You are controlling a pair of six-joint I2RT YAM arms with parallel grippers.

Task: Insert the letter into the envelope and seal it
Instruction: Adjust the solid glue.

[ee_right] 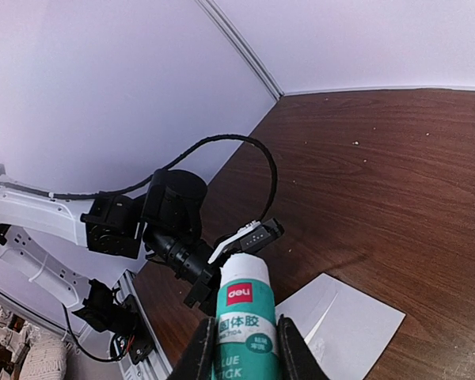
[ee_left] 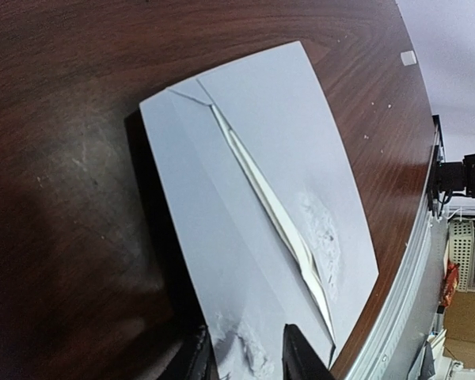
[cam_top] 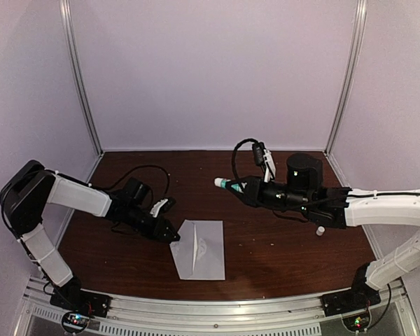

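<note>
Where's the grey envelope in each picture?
Top external: the envelope lies bottom middle.
Left wrist: it fills the middle.
Right wrist: bottom right, beside the glue stick.
Shared landmark: the left end effector at the envelope's edge.

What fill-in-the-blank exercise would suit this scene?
1. The right gripper holds a white and teal glue stick whose red label reads ____.
2. The pale grey paper envelope lies on the dark brown wooden ____.
3. A small white object lies on the robot's ____ side.
Missing: deli; table; right.
</note>
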